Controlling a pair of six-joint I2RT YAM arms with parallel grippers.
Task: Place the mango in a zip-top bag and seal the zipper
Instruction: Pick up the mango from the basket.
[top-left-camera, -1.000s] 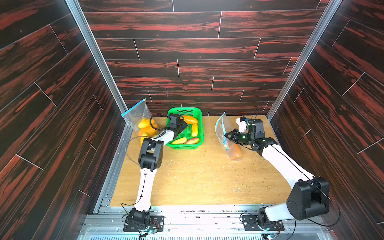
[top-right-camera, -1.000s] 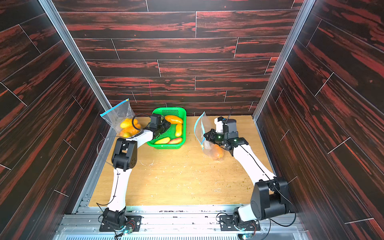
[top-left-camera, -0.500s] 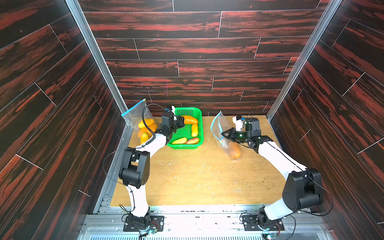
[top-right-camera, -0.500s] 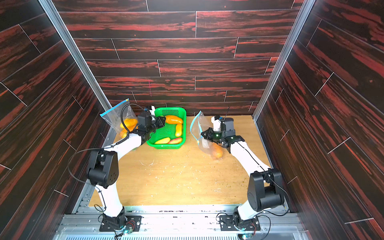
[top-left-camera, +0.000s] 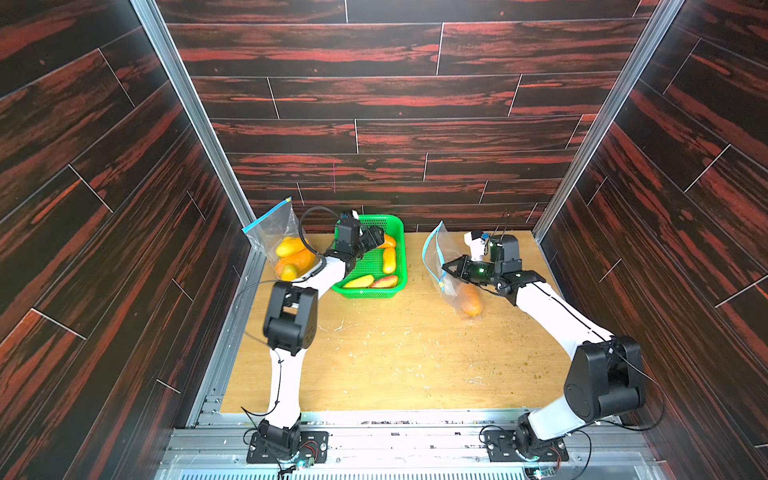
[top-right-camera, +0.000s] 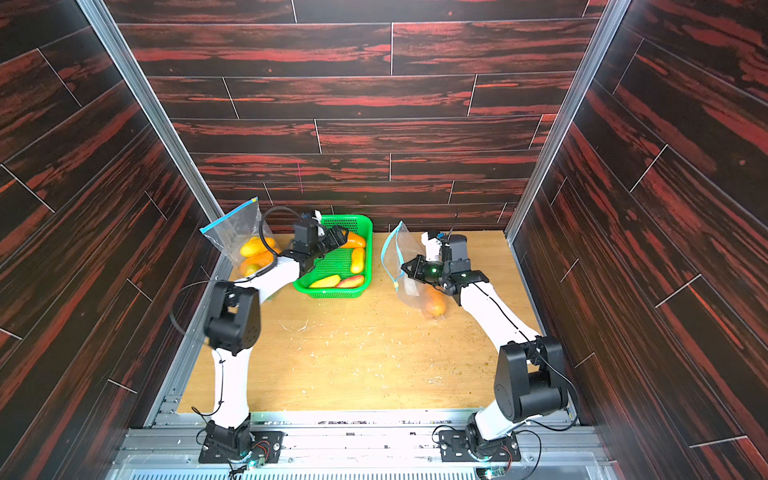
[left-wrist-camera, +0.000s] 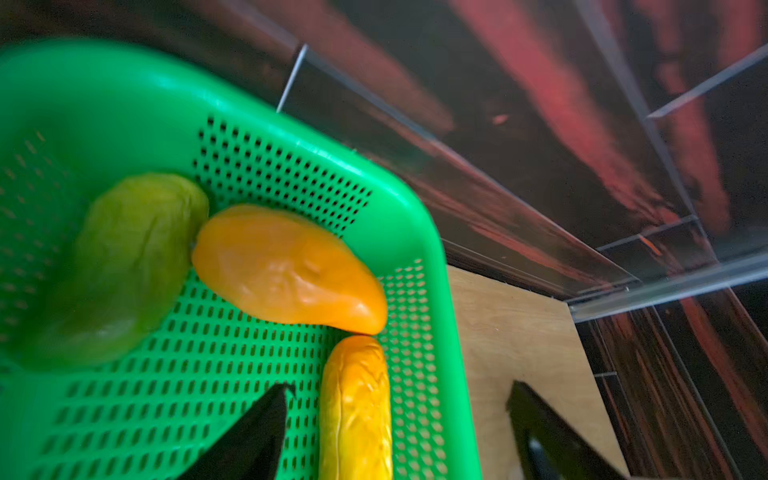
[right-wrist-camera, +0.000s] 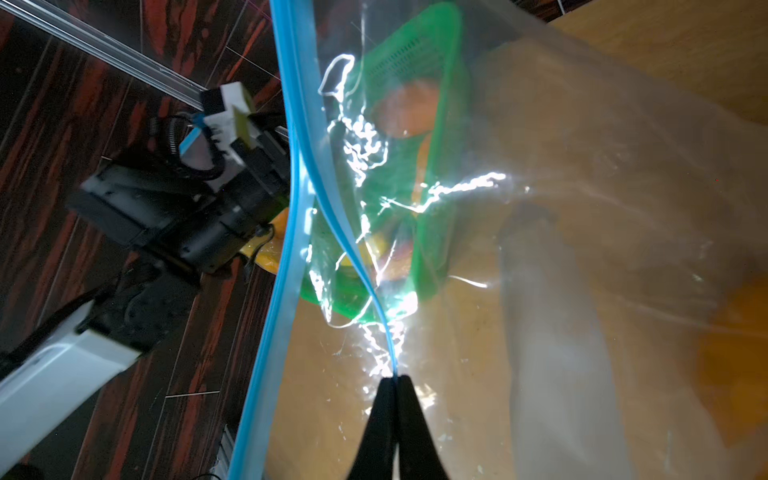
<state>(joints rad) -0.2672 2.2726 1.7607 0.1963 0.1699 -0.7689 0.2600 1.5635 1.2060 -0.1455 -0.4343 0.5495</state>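
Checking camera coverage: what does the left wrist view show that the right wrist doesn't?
Left wrist only: the green mango and the open jaws of the left gripper. Right wrist only: the zip-top bag, blue zipper pinched by the shut right gripper, a bagged mango. Both: the green basket with an orange mango, blurred through the bag from the right wrist, and the table.

The fingers (right-wrist-camera: 379, 419) pinch the bag (right-wrist-camera: 582, 187) by its zipper (right-wrist-camera: 297, 104).

This looks like a robot lab booth: dark wood-print panels (top-left-camera: 374, 95) box in a plywood table (top-left-camera: 395, 365), with aluminium posts (top-left-camera: 195, 120) and two arms (top-left-camera: 284, 382) bolted to a metal rail (top-left-camera: 395, 440).
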